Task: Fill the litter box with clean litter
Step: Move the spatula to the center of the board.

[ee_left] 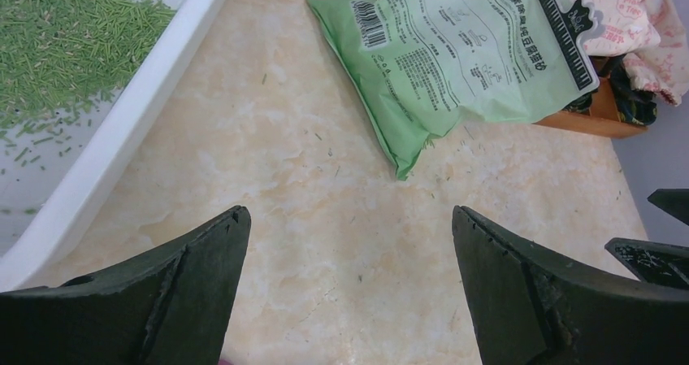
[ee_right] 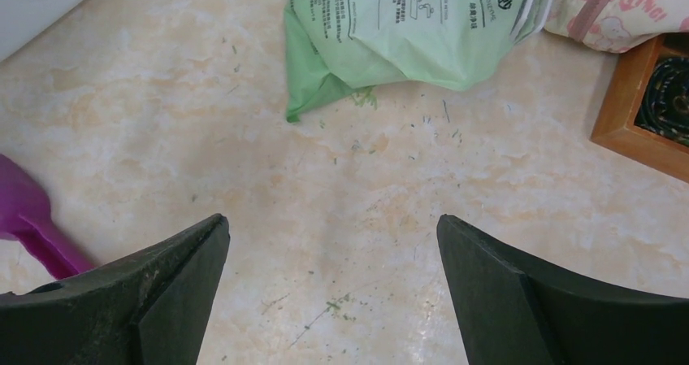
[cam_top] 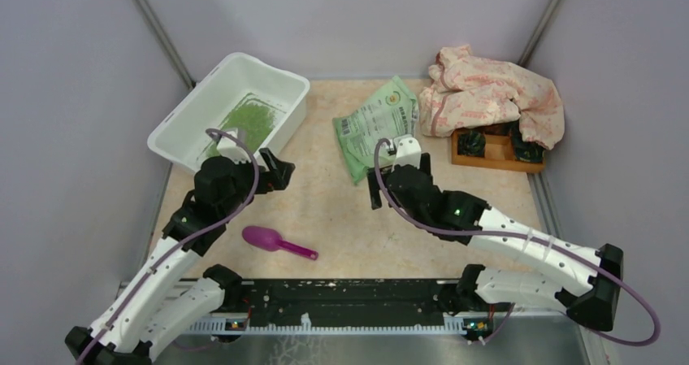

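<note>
Pincers on the left gripper [ee_left: 349, 219] and right gripper [ee_right: 331, 223] both gape wide, gripping nothing, above beige tabletop. Upper left in the top view sits the large white rectangular plastic litter box [cam_top: 184, 118]. Upper centre lies a light green printed plastic bag [cam_top: 378, 125]. Fine green granular litter [cam_top: 253, 121] forms 1 patch inside the box. A purple plastic scoop [cam_top: 272, 241] lies lower centre-left.

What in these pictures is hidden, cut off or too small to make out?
- Orange tray, top view: the pink cloth covers its far part; contents unclear.
- Clean litter, top view: the left arm hides its near edge.
- Purple scoop, right wrist view: cut off by the left edge.
- Green bag, wrist views: top edge cuts it; print too small to read.
</note>
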`<state>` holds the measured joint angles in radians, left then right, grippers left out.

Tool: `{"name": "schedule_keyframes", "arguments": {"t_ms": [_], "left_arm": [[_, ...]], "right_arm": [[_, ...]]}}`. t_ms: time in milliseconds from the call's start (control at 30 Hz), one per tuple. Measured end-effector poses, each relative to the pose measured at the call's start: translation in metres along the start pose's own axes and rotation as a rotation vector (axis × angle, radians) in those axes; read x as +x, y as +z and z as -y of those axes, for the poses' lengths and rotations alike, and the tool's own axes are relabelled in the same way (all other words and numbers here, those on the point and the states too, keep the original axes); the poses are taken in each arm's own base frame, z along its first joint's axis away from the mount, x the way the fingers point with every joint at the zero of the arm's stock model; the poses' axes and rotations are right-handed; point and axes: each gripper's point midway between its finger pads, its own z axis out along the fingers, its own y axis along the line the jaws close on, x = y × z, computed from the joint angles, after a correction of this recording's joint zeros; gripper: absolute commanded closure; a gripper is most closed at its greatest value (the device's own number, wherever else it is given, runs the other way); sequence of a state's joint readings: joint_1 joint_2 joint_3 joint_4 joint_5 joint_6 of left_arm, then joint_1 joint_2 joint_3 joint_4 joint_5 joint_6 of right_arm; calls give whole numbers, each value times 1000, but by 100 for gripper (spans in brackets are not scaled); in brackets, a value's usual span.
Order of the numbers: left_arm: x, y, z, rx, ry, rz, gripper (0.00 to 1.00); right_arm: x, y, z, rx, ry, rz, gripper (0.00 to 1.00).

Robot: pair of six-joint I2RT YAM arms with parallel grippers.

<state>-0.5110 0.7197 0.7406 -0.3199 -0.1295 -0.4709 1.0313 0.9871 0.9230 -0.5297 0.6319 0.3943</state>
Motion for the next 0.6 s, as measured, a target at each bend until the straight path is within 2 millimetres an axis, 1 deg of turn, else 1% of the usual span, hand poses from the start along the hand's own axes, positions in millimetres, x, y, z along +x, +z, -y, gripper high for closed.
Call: {"name": "schedule_keyframes", "arguments": {"t_ms": [133,200,300,400,467,533,600], "left_arm": [[4,4,-3,-29,-11,-28,1],[3,8,-3,-49,-24,-44,1],[-1,8,-6,-88,-36,-55,1],[-16,5,-11,-133,-34,-32,1],[-26,2,-15,-156,-27,-12,1],[-40,0,-26,-193,-35,15,1],[-51,-1,-45,-232,-52,35,1]], "right_arm": [[9,1,-11,-62,-5,-34,2],[18,1,-21,-119,-16,-61,2],[32,-1,-43,-256,-48,-104,2],[45,-1,-66,-379,-77,-136,8],[52,3,-80,-440,-97,-157,13],[60,9,-93,-486,-117,-184,15],[74,17,-107,-521,-145,-224,16]]}}
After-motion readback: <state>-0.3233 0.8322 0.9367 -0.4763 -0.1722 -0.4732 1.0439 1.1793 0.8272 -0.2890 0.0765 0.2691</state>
